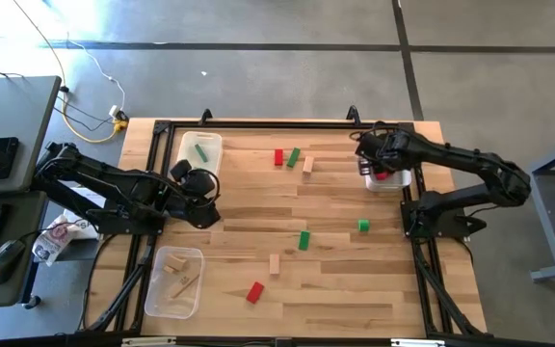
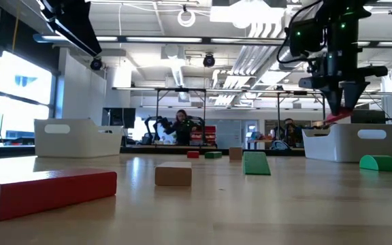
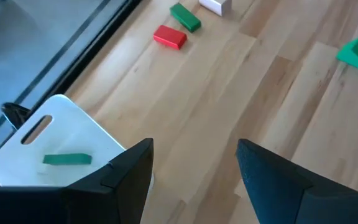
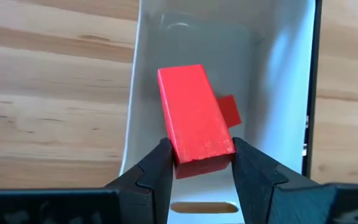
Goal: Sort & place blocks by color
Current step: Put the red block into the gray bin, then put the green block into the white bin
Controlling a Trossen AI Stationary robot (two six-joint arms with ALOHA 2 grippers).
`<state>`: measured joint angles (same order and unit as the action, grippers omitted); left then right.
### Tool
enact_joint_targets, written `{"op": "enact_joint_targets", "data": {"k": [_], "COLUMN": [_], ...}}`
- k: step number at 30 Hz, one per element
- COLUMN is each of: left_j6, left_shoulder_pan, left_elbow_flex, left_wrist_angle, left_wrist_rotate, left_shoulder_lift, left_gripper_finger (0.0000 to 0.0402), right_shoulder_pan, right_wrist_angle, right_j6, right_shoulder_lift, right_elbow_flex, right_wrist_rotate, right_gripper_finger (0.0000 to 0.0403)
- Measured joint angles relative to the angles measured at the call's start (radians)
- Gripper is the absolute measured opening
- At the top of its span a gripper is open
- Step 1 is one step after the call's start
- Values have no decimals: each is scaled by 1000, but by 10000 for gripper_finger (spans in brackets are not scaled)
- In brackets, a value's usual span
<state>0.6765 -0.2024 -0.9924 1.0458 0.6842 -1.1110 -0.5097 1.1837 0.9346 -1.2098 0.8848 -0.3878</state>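
Observation:
My right gripper [image 4: 201,155] is shut on a red bar block [image 4: 194,112] above the white bin [image 4: 278,74] at the table's right edge; a smaller red piece [image 4: 230,110] lies in that bin. In the low view the bar [image 2: 337,116] hangs tilted over the bin [image 2: 349,143]. My left gripper [image 3: 194,180] stands open above the table's left side, next to the far-left bin [image 3: 48,143], which holds a green block [image 3: 67,160]. Loose red [image 1: 278,157], green [image 1: 303,240] and plain wood [image 1: 275,264] blocks lie flat on the table. My right gripper pinches the red bar by its two long sides, close to one end [image 4: 201,163], between its two fingers [image 4: 160,165]. The fingers come steeply from above and lie across the bar. The bar is lifted clear, tilted, over the bin's inside.
A third bin [image 1: 173,280] with plain wood pieces stands near left. More blocks lie about: green [image 1: 293,157], wood [image 1: 308,166], green [image 1: 362,226], red [image 1: 254,292]. A black frame [image 1: 258,123] runs along the table's far edge. A desk [image 1: 8,145] stands left of the table.

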Motion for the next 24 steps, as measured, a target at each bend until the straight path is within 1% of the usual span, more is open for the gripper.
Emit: {"op": "enact_joint_targets", "data": {"k": [3, 7, 13, 17, 20, 24], "left_j6": [0, 0, 0, 0, 0, 0], "left_shoulder_pan": [0, 0, 0, 0, 0, 0], "left_elbow_flex": [0, 0, 0, 0, 0, 0], "left_wrist_angle": [0, 0, 0, 0, 0, 0], "left_wrist_rotate": [0, 0, 0, 0, 0, 0], "left_shoulder_lift": [0, 0, 0, 0, 0, 0], "left_gripper_finger": [219, 219, 219, 219, 219, 219], "right_shoulder_pan": [-14, -15, -8, -7, -7, -1], "right_wrist_angle": [1, 1, 1, 2, 3, 3], "right_j6": [-52, -57, -87, -80, -63, -60], "right_shoulder_lift": [0, 0, 0, 0, -1, -1], "right_elbow_flex": [0, 0, 0, 0, 0, 0], "right_wrist_rotate": [-3, -4, -4, 31, 48, 59], "right_gripper_finger": [122, 132, 178, 204, 211, 208]}}
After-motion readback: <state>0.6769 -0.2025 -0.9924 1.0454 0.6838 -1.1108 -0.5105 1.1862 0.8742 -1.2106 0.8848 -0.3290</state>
